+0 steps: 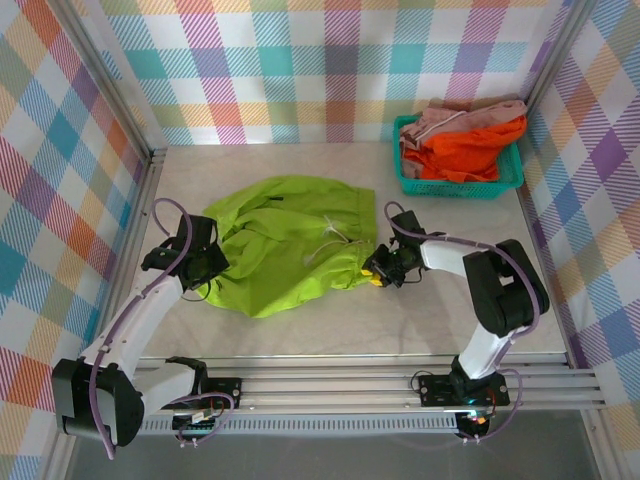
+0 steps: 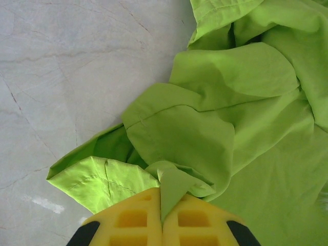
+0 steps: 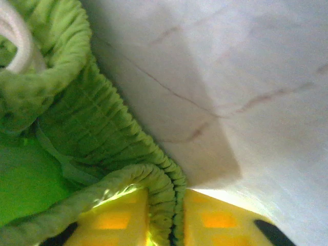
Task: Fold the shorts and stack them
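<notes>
Findings from the top camera: the lime green shorts (image 1: pixel 290 240) are seen spread and rumpled on the table (image 1: pixel 300 335). The left gripper (image 1: pixel 205 265) is placed at the left edge of these shorts and the right gripper (image 1: pixel 378 270) at their right edge, each touching the cloth. Close to the lime green shorts, just off their back right corner, a teal basket (image 1: pixel 455 190) is noted. The orange shorts (image 1: pixel 465 150) are heaped in it, with the pink shorts (image 1: pixel 460 118) laid over them toward the back. From the left wrist camera, the left gripper (image 2: pixel 163 202) is found clenched: a narrow fold of the lime green shorts (image 2: pixel 230 128) is pinched between the yellow pads. The rest of the garment is bunched in creases beyond and to the right of it, and bare table (image 2: pixel 77 77) is seen to the left of the cloth. From the right wrist camera, the right gripper (image 3: pixel 166 197) is found closing on the gathered elastic waistband (image 3: pixel 102 128) of the lime green shorts. The band is between the two yellow pads. A white drawstring (image 3: pixel 15 46) is recorded at the upper left of the waistband, and the table surface (image 3: pixel 230 77) lies to its right.
</notes>
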